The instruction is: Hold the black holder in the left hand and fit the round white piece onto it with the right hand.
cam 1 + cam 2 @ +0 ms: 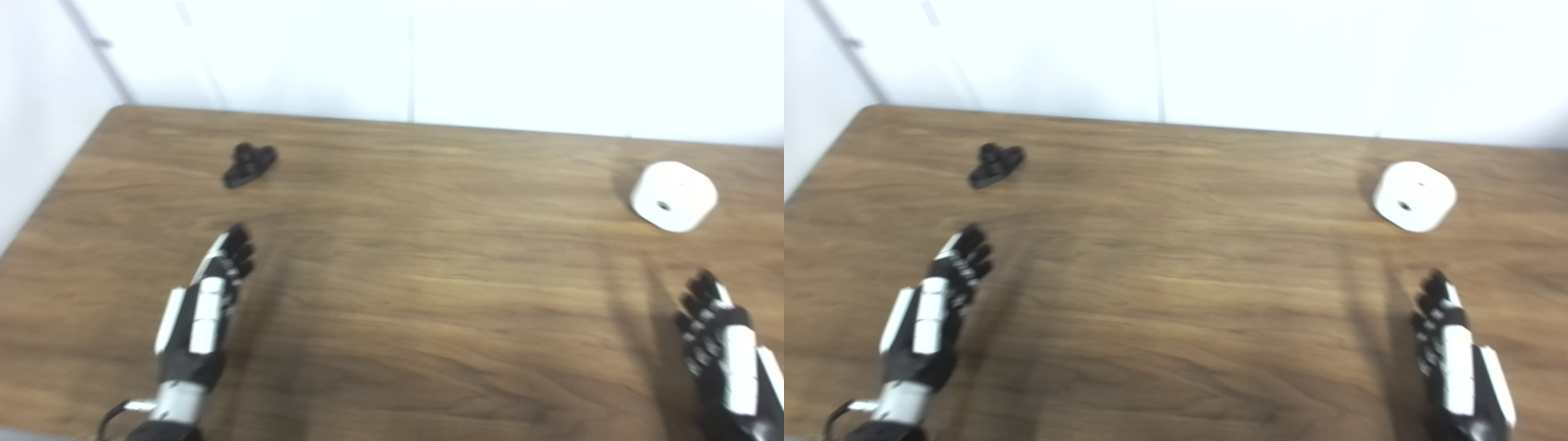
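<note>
The small black holder (248,164) lies on the wooden table (404,257) at the far left. The round white piece (674,196), with a small hole in its face, lies at the far right. My left hand (211,300) is open and empty, fingers stretched out, hovering over the table a short way in front of the holder. My right hand (719,343) is open and empty at the lower right, in front of the white piece and apart from it. Both views are slightly blurred.
A white wall (429,55) runs behind the table's far edge. The table's left edge runs diagonally near my left arm. Nothing else lies on the table.
</note>
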